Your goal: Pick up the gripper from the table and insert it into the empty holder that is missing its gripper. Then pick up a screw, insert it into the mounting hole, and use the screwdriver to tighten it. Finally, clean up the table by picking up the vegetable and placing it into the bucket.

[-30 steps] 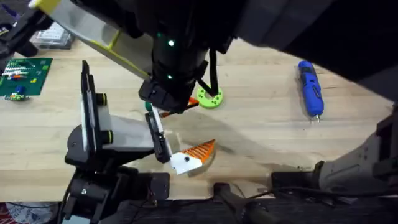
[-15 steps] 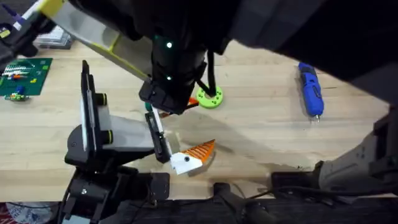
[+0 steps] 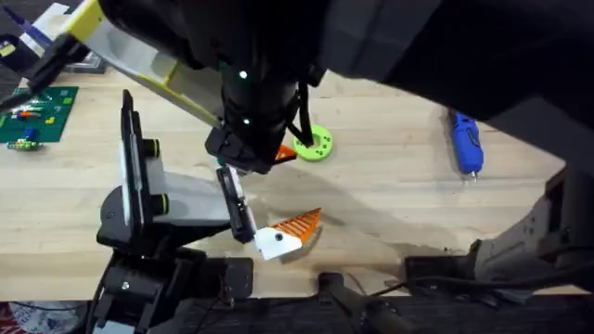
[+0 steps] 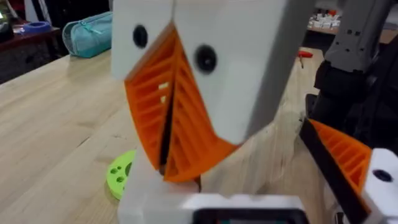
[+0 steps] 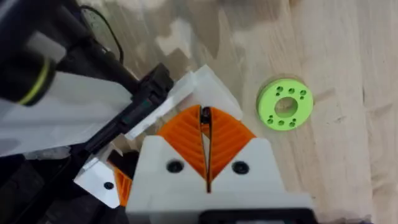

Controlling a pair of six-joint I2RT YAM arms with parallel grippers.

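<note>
Risk: dark speck (image 5: 204,114), likely screw, dropping.
Cause: brushing holder (image 3: 139,195) beside gripper (image 3: 290,229) at its 9 o'clock.
Jaws: left wide open, right pressed together.

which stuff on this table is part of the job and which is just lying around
Part of the job:
- gripper, orange ribbed piece on a white base
- holder, black and grey rig
- screwdriver, blue

Just lying about:
- green disc with holes
- green circuit board
- teal pouch on the far table
</note>
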